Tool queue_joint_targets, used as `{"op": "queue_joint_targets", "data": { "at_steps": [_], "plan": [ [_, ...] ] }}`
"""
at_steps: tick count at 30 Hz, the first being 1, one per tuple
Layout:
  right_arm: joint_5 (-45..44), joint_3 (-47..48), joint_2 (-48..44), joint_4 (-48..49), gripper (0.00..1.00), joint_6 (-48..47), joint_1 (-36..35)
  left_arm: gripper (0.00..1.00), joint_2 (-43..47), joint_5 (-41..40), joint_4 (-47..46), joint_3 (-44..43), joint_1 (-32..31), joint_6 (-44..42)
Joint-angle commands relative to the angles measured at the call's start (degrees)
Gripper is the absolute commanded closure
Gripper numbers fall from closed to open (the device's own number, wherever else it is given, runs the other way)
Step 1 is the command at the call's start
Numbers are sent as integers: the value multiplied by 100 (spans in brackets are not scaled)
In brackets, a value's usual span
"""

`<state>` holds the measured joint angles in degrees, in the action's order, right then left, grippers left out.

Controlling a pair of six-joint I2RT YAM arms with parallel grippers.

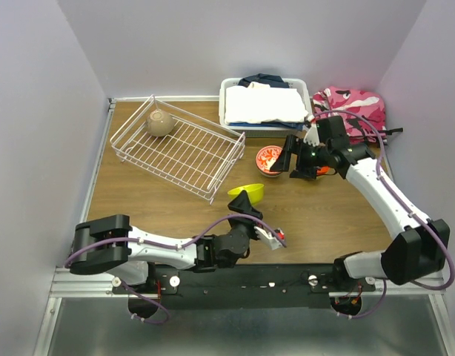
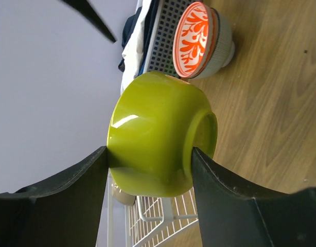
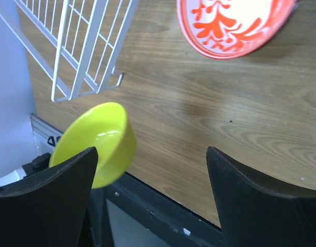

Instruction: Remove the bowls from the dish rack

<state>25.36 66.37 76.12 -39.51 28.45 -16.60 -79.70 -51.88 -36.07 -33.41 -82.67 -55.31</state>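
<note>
My left gripper (image 1: pixel 244 200) is shut on a lime-yellow bowl (image 1: pixel 247 192), tilted on its side well above the middle of the table. In the left wrist view that bowl (image 2: pixel 158 134) sits pinched between both fingers, foot to the right. A white bowl with a red-patterned inside (image 1: pixel 270 159) stands on the wood right of the dish rack (image 1: pixel 179 152). My right gripper (image 1: pixel 287 157) hovers beside that bowl, open, with nothing between its fingers (image 3: pixel 55 200). One taupe bowl (image 1: pixel 160 122) lies in the rack's far corner. The right wrist view shows the patterned bowl (image 3: pixel 235 23), the lime bowl (image 3: pixel 96 144) and a rack corner (image 3: pixel 81 46).
A white plastic bin of folded cloth (image 1: pixel 264 102) stands at the back, right of the rack. A pink camouflage cloth (image 1: pixel 353 104) lies in the back right corner. The black base rail (image 1: pixel 250 278) runs along the table's near edge.
</note>
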Motion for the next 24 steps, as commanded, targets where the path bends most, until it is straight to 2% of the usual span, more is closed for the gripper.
{"op": "queue_joint_targets", "data": {
  "at_steps": [1, 12, 24],
  "plan": [
    [-5, 587, 359, -338, 7, -41, -317, 43, -177, -130, -357, 124, -188, 46],
    [-383, 1387, 1441, -1621, 13, -559, -845, 43, -502, -112, -251, 89, -223, 161],
    [-278, 1511, 2152, -2079, 20, -867, -1363, 43, -573, -112, -242, 89, -223, 135]
  ]
}}
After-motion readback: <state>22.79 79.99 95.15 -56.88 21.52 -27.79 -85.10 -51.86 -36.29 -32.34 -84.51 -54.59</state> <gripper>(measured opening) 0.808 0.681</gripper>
